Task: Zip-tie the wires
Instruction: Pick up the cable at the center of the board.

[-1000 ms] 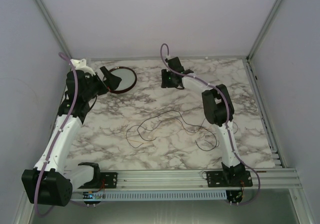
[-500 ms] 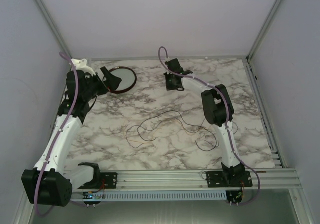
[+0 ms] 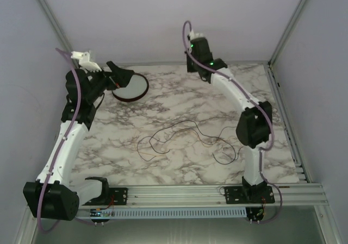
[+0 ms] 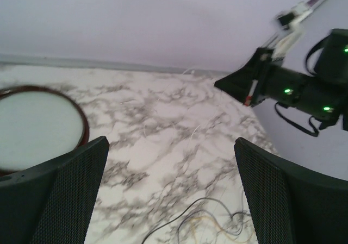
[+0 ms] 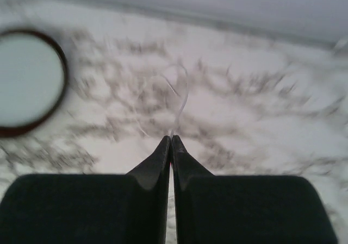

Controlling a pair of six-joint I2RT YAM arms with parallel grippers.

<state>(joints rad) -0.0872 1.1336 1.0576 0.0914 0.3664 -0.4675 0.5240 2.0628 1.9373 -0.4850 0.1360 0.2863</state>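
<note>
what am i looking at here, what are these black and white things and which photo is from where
These are two white-and-black robot arms, the left arm and the right arm, bolted at the near edge of a marble-patterned table. One picture looks down from above; the other two come from a camera on each wrist, showing that arm's own fingers. On the table lie thin dark looping wires and a round dark-rimmed dish. The left hand hangs open by the dish. The right hand, up near the back wall, is shut and appears to pinch a thin white plastic zip tie curling from its tips.
</note>
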